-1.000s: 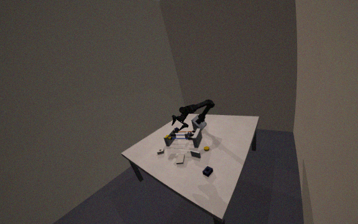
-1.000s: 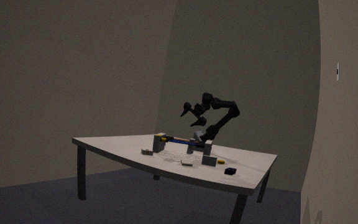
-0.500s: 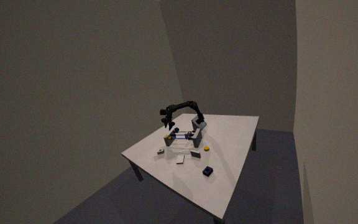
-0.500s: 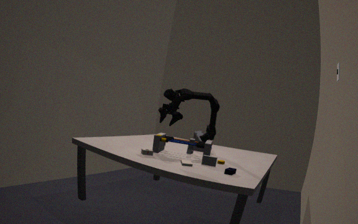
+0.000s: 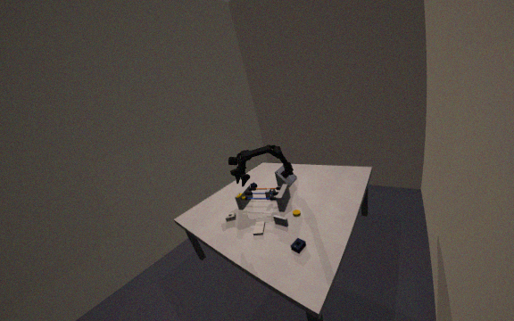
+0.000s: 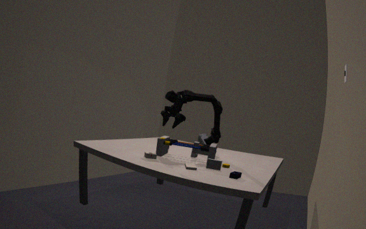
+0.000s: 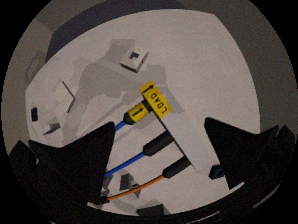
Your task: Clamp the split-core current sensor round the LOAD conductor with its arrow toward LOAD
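My gripper (image 5: 241,183) (image 6: 168,126) (image 7: 162,124) is open and empty, pointing down above the end of the conductor rack that bears the yellow LOAD marker (image 7: 156,100) (image 6: 163,138). The LOAD conductor (image 5: 259,198) (image 7: 119,125) is blue and outermost, with a yellow arrow sleeve (image 7: 137,113) beside the end block (image 5: 242,202) (image 6: 162,147) (image 7: 182,127). A grey angular piece (image 6: 194,149) (image 7: 125,181) stands behind the rack near its other end; it may be the open sensor, but its jaws and arrow cannot be made out. The left finger hides the conductors' far ends in the wrist view.
A second blue conductor (image 7: 131,162) and an orange one (image 7: 137,192) run alongside. A pale block with a hole (image 5: 230,218) (image 7: 135,59), a flat piece (image 5: 260,227), a grey upright plate (image 6: 214,164), a yellow disc (image 5: 296,213) and a dark blue block (image 5: 298,245) (image 6: 235,175) stand around the rack.
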`<state>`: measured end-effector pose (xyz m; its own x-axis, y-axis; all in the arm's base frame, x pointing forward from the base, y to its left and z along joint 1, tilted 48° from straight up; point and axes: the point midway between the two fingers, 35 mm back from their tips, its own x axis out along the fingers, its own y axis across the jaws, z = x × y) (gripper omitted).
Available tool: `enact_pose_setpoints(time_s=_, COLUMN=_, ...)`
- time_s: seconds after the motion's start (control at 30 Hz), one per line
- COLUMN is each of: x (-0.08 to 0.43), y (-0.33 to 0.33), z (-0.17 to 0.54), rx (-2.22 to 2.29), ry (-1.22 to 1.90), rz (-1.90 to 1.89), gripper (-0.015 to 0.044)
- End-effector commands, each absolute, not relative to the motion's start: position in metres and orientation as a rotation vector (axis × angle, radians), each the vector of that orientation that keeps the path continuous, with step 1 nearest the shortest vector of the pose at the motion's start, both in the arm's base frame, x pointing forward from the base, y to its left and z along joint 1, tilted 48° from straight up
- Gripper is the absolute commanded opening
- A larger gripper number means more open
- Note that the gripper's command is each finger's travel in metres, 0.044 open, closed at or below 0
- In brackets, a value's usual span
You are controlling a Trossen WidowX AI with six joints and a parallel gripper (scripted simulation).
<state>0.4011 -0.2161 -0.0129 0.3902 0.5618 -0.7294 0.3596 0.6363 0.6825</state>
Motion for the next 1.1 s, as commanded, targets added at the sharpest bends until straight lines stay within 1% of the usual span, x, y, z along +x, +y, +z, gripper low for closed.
enact_pose_setpoints(time_s=0.0, x=0.401, y=-0.215, z=-0.015, rx=0.936, ry=1.214, rz=0.161, gripper=0.0440)
enact_pose_setpoints(time_s=0.07, x=0.401, y=-0.215, z=-0.015, rx=0.936, ry=1.214, rz=0.161, gripper=0.0440)
enact_pose_setpoints(time_s=0.13, x=0.396, y=-0.212, z=-0.012, rx=0.926, ry=1.215, rz=0.174, gripper=0.0387)
enact_pose_setpoints(time_s=0.23, x=0.374, y=-0.194, z=0.000, rx=0.885, ry=1.221, rz=0.231, gripper=0.0309)
enact_pose_setpoints(time_s=0.27, x=0.365, y=-0.187, z=0.004, rx=0.871, ry=1.222, rz=0.251, gripper=0.0291)
enact_pose_setpoints(time_s=0.8, x=0.218, y=-0.059, z=0.040, rx=0.662, ry=1.183, rz=0.577, gripper=0.0291)
enact_pose_setpoints(time_s=1.07, x=0.211, y=-0.053, z=0.041, rx=0.654, ry=1.179, rz=0.591, gripper=0.0291)
